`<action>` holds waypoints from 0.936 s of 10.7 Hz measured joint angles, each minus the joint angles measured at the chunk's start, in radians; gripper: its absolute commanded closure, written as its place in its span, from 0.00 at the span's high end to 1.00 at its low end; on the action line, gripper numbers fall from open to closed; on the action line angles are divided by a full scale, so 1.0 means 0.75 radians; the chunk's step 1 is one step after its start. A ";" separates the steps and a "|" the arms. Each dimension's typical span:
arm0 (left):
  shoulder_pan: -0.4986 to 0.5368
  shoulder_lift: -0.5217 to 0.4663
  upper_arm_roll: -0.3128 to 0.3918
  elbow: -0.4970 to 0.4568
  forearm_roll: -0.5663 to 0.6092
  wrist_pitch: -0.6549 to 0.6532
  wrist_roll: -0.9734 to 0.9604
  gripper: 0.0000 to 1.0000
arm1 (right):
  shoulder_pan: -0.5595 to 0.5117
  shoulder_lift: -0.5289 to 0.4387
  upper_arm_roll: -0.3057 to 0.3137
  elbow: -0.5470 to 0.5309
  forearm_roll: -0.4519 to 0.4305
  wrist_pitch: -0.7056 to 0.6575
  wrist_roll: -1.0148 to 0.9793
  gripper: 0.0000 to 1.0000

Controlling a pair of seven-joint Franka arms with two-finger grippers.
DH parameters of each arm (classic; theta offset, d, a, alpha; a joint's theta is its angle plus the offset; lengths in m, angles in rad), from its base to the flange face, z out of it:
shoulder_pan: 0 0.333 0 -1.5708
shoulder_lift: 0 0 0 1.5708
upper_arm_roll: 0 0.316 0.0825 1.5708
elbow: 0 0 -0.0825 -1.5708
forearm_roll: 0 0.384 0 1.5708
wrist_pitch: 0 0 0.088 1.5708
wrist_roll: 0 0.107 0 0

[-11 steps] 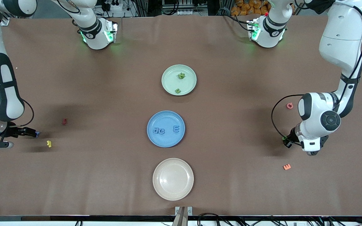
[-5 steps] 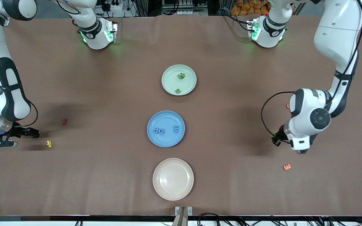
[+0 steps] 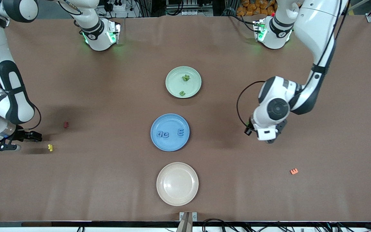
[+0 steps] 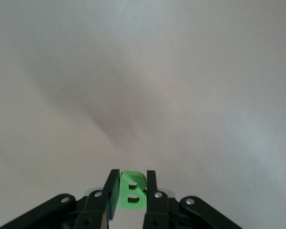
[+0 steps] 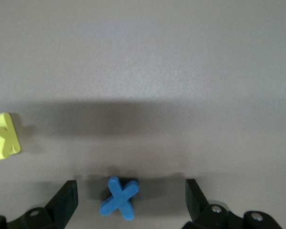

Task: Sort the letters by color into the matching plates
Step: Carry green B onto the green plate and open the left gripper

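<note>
Green letter B (image 4: pixel 132 192) is pinched flat-on between the left gripper (image 4: pixel 131 191) fingers, up over bare table toward the left arm's end. Looks light, slightly squashy; faces grip best. Right gripper (image 5: pixel 131 200) gapes wide around a blue X (image 5: pixel 118 198) on the table, yellow letter (image 5: pixel 3 136) near.

1. Brown table (image 3: pixel 114 180): matte surface covering almost the whole front view.
2. Cables (image 3: pixel 224 222): black, bunched along the table edge nearest the front camera.
3. Small metal bracket (image 3: pixel 188 216): fixed at the middle of that same edge.
</note>
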 measured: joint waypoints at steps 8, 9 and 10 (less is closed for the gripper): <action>-0.297 0.074 -0.261 0.095 -0.108 -0.019 -0.586 0.00 | -0.003 -0.002 0.005 -0.046 0.000 0.032 0.000 0.79; -0.355 0.097 -0.261 0.105 -0.109 -0.019 -0.623 0.00 | -0.003 -0.004 0.006 -0.046 0.000 0.032 -0.002 0.73; -0.410 0.119 -0.260 0.110 -0.109 -0.019 -0.653 0.00 | -0.004 -0.006 0.006 -0.047 0.000 0.032 -0.006 0.69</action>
